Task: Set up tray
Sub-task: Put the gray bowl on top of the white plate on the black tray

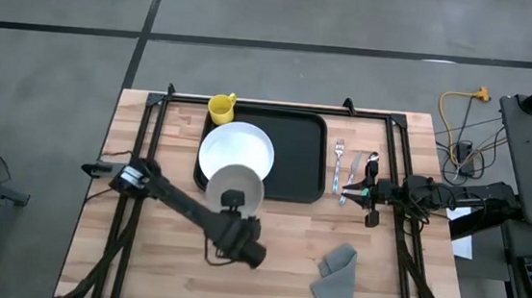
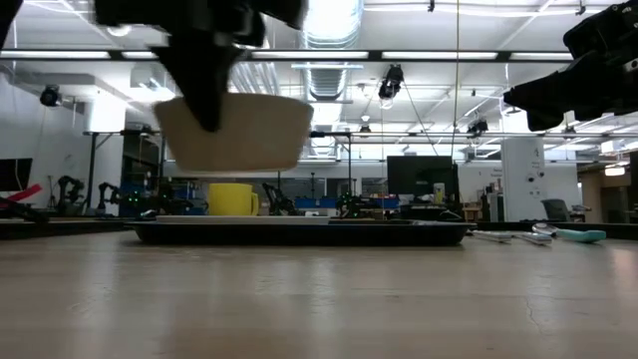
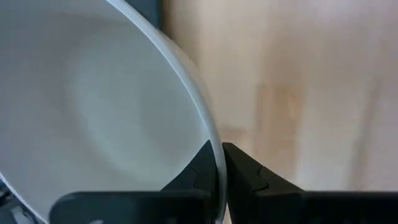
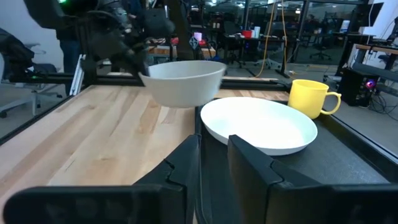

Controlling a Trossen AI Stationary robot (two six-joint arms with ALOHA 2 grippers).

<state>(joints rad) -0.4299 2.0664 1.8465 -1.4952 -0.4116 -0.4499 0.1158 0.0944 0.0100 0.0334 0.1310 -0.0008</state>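
You see the left gripper pinching an empty white bowl over the black tray, which lies at the table's back edge, long axis left-right, carrying a white plate and yellow mug; the right gripper is narrowly open, holding nothing.

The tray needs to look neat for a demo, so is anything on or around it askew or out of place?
Mostly tidy. The white plate sits near the tray's left rim instead of lying centred, and the grey cloth lies crumpled on the table. The left gripper holds a white bowl in the air, not yet placed.
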